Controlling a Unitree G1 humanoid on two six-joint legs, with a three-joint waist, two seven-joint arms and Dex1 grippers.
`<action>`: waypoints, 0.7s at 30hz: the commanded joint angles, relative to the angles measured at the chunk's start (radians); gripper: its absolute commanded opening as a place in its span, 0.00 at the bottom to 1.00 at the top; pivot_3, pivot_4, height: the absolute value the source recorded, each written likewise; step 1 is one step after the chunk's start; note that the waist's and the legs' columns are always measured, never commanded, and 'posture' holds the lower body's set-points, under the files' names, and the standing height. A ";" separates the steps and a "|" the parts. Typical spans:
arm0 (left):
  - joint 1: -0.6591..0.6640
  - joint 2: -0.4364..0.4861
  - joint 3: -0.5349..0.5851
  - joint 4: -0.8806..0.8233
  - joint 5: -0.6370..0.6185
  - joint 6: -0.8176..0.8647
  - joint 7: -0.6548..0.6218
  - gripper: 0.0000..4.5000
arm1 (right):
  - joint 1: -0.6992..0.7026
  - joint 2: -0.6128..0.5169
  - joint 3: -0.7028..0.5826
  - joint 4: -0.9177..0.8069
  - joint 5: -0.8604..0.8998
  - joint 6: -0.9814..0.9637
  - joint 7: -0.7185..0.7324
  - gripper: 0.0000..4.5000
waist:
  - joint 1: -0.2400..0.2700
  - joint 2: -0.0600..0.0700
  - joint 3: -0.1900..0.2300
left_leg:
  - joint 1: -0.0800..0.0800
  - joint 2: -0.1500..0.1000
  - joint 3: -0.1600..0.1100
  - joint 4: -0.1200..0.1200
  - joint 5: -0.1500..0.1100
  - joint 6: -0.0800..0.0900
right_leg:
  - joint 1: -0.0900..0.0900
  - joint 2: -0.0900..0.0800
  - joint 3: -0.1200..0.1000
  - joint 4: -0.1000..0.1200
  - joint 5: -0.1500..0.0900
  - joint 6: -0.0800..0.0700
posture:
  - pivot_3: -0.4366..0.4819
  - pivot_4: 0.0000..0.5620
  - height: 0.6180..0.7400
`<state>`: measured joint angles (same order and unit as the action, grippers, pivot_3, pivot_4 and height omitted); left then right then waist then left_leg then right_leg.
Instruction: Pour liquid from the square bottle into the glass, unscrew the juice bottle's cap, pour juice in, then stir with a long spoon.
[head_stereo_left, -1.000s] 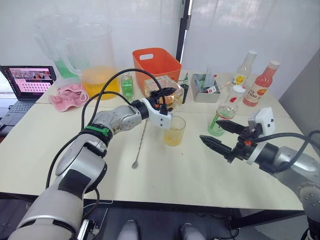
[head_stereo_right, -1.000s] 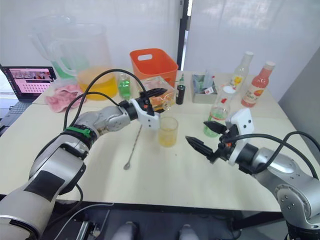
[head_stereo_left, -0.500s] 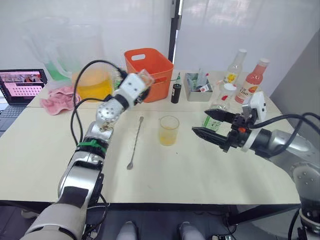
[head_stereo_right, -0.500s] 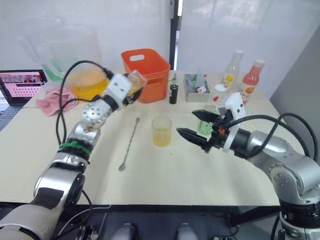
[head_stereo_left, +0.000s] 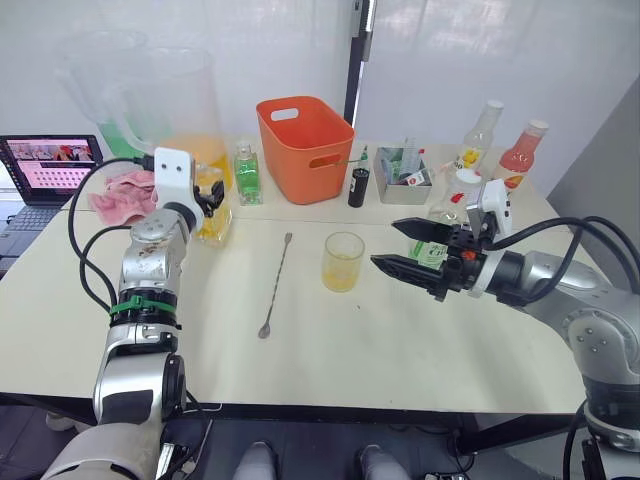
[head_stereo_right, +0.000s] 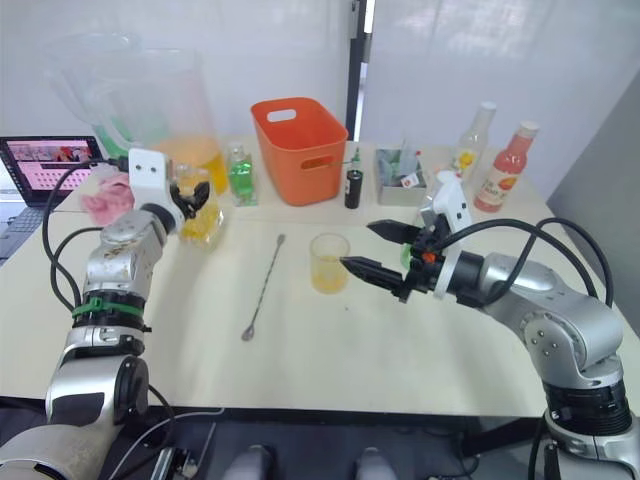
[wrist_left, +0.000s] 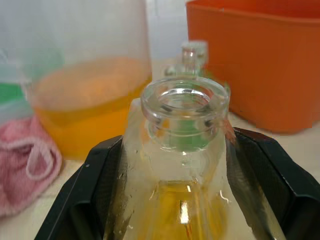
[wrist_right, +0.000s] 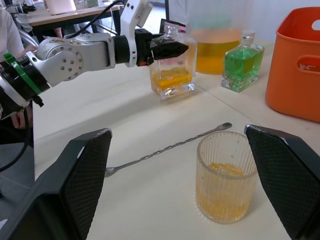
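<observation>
The left pincer (head_stereo_left: 208, 197) was closed on the square bottle (wrist_right: 172, 74), its black fingers (wrist_left: 102, 175) against two opposite faces just under the neck. The bottle stood upright, its base on or just above the desk (head_stereo_left: 400, 340) in front of the huge clear pitcher (head_stereo_left: 175, 110), next to the small green bottle (head_stereo_left: 246, 172). The mouth was open, with no stopper in it, and yellow-orange liquid (wrist_right: 172, 80) filled the lower part.

The step in hand seemed to be setting the square bottle down after the first pour, as the glass (head_stereo_left: 342, 262) already held a shallow yellow-orange layer. To do it well, I judged the base should sit flat before the fingers parted, and the pincer should draw straight back so the green bottle was not knocked (the two stood close).

The right pincer (head_stereo_left: 408, 247) hung wide open and empty on the side of the glass away from the pitcher. The juice bottle (head_stereo_left: 448, 208) stood just behind it, white cap (head_stereo_left: 465, 180) on. That pincer looked placed for the uncapping; a grip around the body below the label would steady it.

The long spoon (head_stereo_left: 276, 285) lay flat on the desk between the square bottle and the glass.

Readable writing was scarce: the juice bottle's green-and-white label was too small to read, as were the yellow label on the clear bottle (head_stereo_left: 484, 128) and the label on the pink-red bottle (head_stereo_left: 521, 152).
</observation>
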<state>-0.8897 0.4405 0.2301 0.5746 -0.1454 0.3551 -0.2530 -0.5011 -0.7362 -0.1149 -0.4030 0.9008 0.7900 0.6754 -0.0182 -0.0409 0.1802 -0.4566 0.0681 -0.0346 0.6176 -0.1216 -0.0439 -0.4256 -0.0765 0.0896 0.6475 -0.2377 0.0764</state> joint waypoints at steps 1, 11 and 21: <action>-0.018 0.027 0.040 -0.111 -0.037 0.005 -0.001 0.62 | -0.019 -0.004 -0.013 -0.020 -0.012 -0.003 0.006 1.00 | 0.003 0.000 0.000 | 0.000 0.000 0.000 0.000 0.000 0.000 | 0.000 0.000 0.000 0.000 0.000 0.000 | 0.48 0.27 0.70; 0.026 0.038 0.024 -0.129 -0.036 0.029 -0.029 0.85 | -0.022 0.008 -0.013 -0.022 -0.017 0.004 0.001 1.00 | 0.003 0.000 0.000 | 0.000 0.000 0.000 0.000 0.000 0.000 | 0.000 0.000 0.000 0.000 0.000 0.000 | 0.48 0.27 0.70; 0.033 0.033 0.066 -0.203 -0.093 0.006 -0.045 0.99 | -0.026 0.011 -0.013 -0.022 -0.024 0.006 0.001 1.00 | 0.003 0.000 0.000 | 0.001 0.000 0.000 0.000 0.000 0.000 | 0.001 0.000 0.000 0.000 0.000 0.000 | 0.48 0.27 0.70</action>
<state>-0.8469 0.4649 0.2713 0.4246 -0.2133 0.3879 -0.2909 -0.5074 -0.7251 -0.1078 -0.4029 0.8760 0.7976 0.6748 -0.0150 -0.0413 0.1802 -0.4558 0.0682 -0.0349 0.6177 -0.1215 -0.0440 -0.4248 -0.0764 0.0893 0.6474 -0.2375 0.0760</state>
